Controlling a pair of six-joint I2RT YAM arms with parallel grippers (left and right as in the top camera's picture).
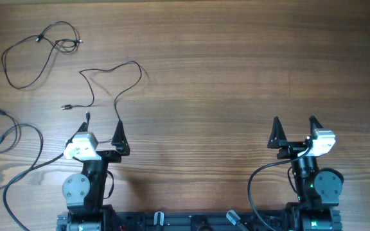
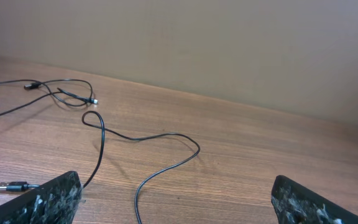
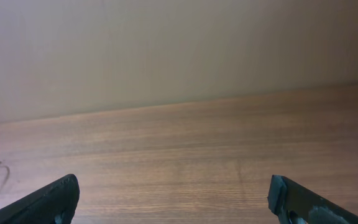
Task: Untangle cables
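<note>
Three thin black cables lie apart on the left of the wooden table. One cable (image 1: 27, 61) loops at the far left back, and the left wrist view shows this cable (image 2: 61, 93) too. A middle cable (image 1: 111, 77) curls just ahead of my left gripper (image 1: 102, 126). Its tail (image 2: 138, 196) runs between the open fingers (image 2: 48, 199) on the table, untouched. A third cable (image 1: 8, 131) with small plug ends lies at the left edge. My right gripper (image 1: 294, 122) is open over bare wood, far from all cables. My left gripper (image 2: 176, 202) and right gripper (image 3: 174, 202) hold nothing.
A small plug (image 2: 11, 185) lies beside my left finger. A thicker black cord (image 1: 18, 176) sweeps from the left arm's white camera (image 1: 82, 147) towards the front edge. Another cord (image 1: 255, 176) hangs from the right arm. A beige wall (image 3: 179, 56) stands behind the table.
</note>
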